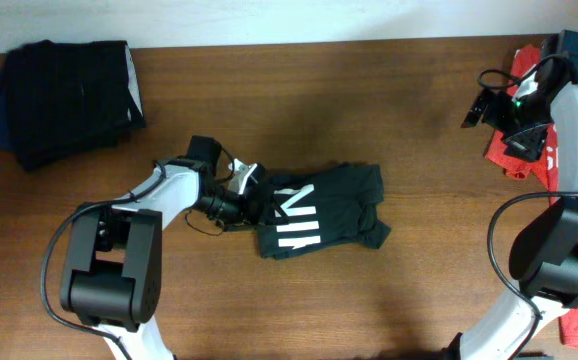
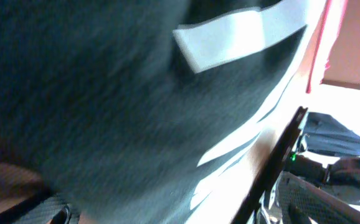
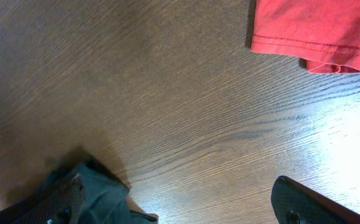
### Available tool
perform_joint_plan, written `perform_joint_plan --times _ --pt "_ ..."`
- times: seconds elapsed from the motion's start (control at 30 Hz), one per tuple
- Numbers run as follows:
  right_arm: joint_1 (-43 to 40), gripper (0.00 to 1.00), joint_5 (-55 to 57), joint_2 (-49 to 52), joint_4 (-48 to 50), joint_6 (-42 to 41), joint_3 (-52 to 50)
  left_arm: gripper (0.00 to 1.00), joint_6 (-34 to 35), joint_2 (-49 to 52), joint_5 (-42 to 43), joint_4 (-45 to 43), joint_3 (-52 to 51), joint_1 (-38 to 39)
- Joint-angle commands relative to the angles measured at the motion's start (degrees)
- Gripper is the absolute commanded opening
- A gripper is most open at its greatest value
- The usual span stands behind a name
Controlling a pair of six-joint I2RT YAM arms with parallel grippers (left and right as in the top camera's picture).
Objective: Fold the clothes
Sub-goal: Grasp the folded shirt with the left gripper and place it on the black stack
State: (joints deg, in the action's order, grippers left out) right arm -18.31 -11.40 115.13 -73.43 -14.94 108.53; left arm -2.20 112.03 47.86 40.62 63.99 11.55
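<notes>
The dark T-shirt (image 1: 319,212) lies bundled in the middle of the table (image 1: 369,90), long axis running left to right. The left gripper (image 1: 239,195), jaws spread wide, sits at its left end. The right gripper (image 1: 481,103), also open and empty, hangs well apart by the red shirt (image 1: 509,155).

Left claw (image 1: 245,196) wide open, low and central; right claw (image 1: 482,100) equally wide open, far right.

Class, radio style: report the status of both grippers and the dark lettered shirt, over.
Left gripper open, at left edge of dark shirt. Shirt rumpled, roughly folded, centre. Right gripper open, empty, near red shirt. Nothing in the way.
</notes>
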Motion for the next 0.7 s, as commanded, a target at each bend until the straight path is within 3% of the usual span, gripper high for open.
perform_joint_plan --times 0.0,0.1,0.17,0.2,0.27,0.47,0.57,0.67 --pt "-0.1 0.99 0.7 -0.3 -0.1 0.1 0.1 0.89 2.8 1.3 -1.8 -4.7 -3.6 1.6" --pt "-0.1 0.99 0.7 -0.3 -0.1 0.1 0.1 0.51 6.0 1.3 -5.4 -7.3 -3.5 1.9" --pt "-0.1 0.99 0.7 -0.3 -0.1 0.1 0.1 0.06 12.2 1.3 -14.4 -7.8 -2.9 1.7" --pt "-0.1 0.99 0.7 -0.3 -0.1 0.1 0.1 0.01 12.9 1.3 -16.8 -7.8 -2.2 1.7" --pt "-0.1 0.99 0.7 -0.3 -0.1 0.1 0.1 0.01 13.1 1.3 -22.1 -7.8 0.2 1.5" --pt "-0.1 0.99 0.7 -0.3 -0.1 0.1 0.1 0.00 9.1 1.3 -58.1 -12.5 16.0 -1.5" --pt "-0.1 0.99 0.7 -0.3 -0.1 0.1 0.1 0.01 4.1 1.3 -60.9 -21.7 17.7 -4.9" --pt "-0.1 0.99 0.7 -0.3 -0.1 0.1 0.1 0.01 3.3 1.3 -62.3 -29.4 17.7 -9.6"
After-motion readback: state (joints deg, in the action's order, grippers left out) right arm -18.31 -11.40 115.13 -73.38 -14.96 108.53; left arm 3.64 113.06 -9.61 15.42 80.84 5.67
